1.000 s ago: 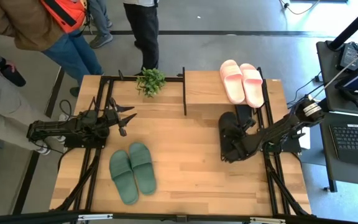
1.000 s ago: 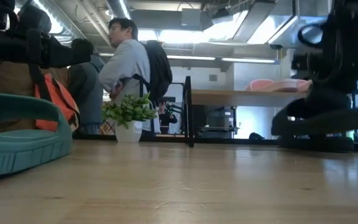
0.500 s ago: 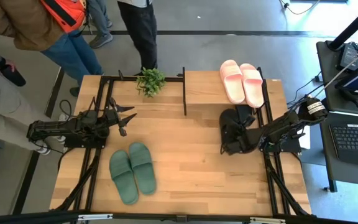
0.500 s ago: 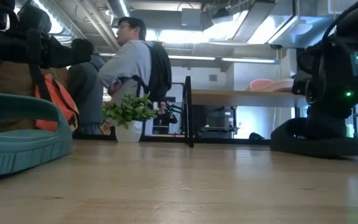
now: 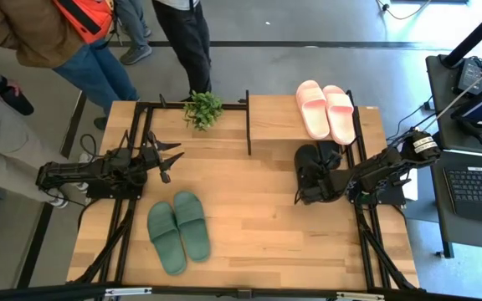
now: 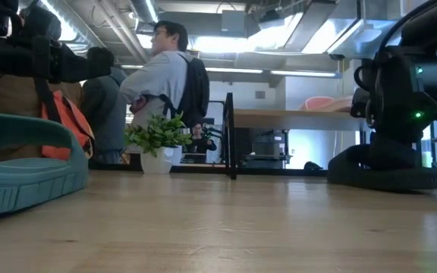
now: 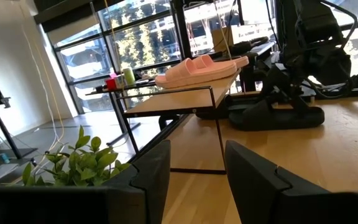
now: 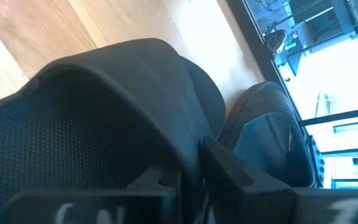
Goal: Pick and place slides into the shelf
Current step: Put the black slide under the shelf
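Note:
One black slide (image 5: 310, 173) lies on the table in front of the shelf (image 5: 279, 119), and my right gripper (image 5: 331, 181) is starting to open on it, reaching in from the table's right. The second black slide (image 5: 330, 150) sits under the shelf's plank top. The pink pair (image 5: 325, 109) rests sole-down on the shelf top. The green pair (image 5: 178, 231) lies sole-down on the table near its front edge. My left gripper (image 5: 172, 158) hovers open over the table's left part, away from all the slides. My right gripper is letting go of the black slide's wide strap (image 8: 123, 93), the strap's edge between the two fingers (image 8: 229, 174). It comes slanting down from the table's right. In the low view the slide's sole (image 6: 385, 179) rests flat on the table.
A small potted plant (image 5: 203, 109) stands at the far edge, left of the shelf. The shelf's thin black frame post (image 6: 229, 136) rises at its left end. People stand beyond the table's far-left corner. Bare wood lies between the green pair and the black slide.
My right gripper has carried the black slide toward the far edge and the shelf and has come down. The slide was lifted clear a second ago and now sits on the table beside its partner. The gripper has started to open.

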`<action>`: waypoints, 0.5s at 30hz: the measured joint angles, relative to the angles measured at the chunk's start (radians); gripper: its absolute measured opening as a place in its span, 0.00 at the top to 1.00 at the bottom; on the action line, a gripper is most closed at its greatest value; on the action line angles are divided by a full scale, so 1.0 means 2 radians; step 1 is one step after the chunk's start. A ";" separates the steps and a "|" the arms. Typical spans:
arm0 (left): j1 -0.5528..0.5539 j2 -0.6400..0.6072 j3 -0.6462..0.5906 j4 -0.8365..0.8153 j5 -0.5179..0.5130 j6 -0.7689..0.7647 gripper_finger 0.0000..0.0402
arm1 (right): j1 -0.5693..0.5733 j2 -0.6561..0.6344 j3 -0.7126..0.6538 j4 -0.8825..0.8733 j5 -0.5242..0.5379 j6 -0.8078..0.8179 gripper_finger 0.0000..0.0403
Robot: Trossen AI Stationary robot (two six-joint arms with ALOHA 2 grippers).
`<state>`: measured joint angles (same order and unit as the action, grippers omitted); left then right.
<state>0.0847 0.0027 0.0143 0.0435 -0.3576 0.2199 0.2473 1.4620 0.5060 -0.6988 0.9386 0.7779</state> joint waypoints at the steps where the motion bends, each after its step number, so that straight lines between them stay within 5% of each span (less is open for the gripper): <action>1: 0.000 0.000 0.000 0.000 0.000 0.000 0.64 | -0.001 0.000 0.000 0.000 0.000 0.000 0.85; 15: 0.000 0.000 0.000 0.000 0.000 0.000 0.64 | -0.001 0.000 0.014 -0.003 -0.024 0.000 0.68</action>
<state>0.0846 0.0025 0.0143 0.0437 -0.3584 0.2198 0.2455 1.4628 0.5345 -0.7055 0.8914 0.7788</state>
